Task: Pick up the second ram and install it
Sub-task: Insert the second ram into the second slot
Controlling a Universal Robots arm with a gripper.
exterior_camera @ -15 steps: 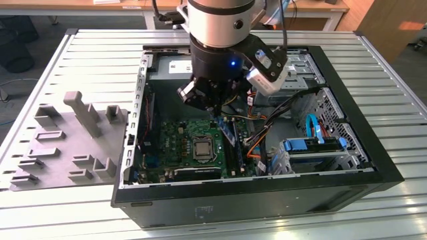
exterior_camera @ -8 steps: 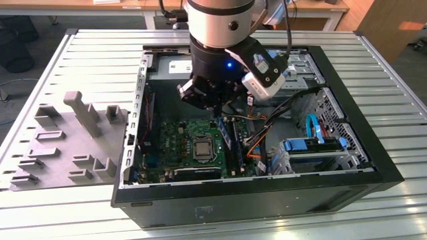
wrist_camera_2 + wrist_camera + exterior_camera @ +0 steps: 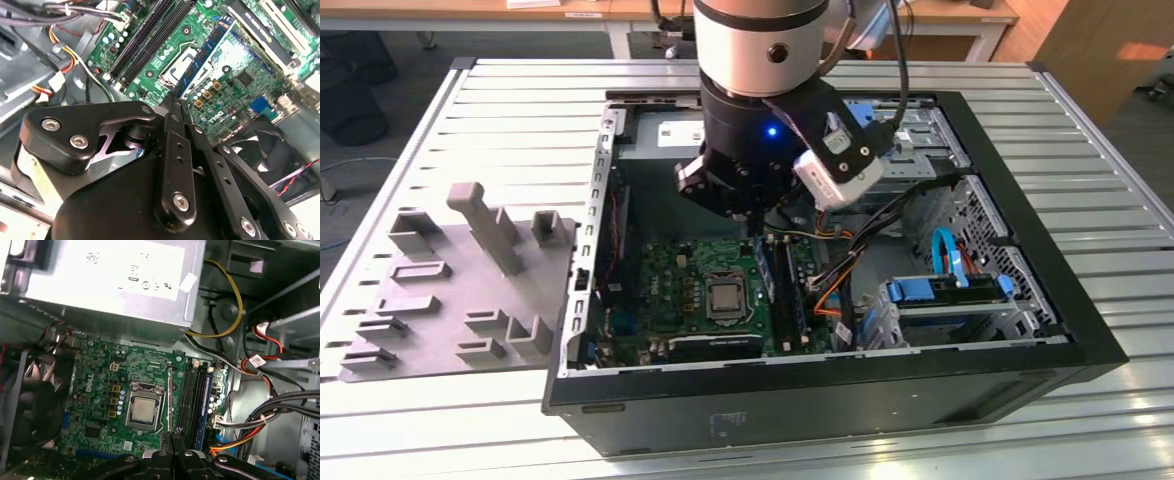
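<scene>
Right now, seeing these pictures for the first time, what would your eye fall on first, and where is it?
The silver-and-black robot arm reaches down into the open black computer case at the middle of the exterior view. Its black gripper is shut on the slim blue circuit-board ram stick, held above the green motherboard near the square silver processor.

Bright overhead light fills the exterior view: the metal table point(image 3: 440, 400) glares pale, and the computer case point(image 3: 827, 395) interior lies shaded under the arm point(image 3: 761, 60). In the second wrist view the gripper point(image 3: 176, 100) is dim, the second ram point(image 3: 202, 55) brightly lit. The first wrist view's power supply point(image 3: 110, 285) washes out white.
</scene>
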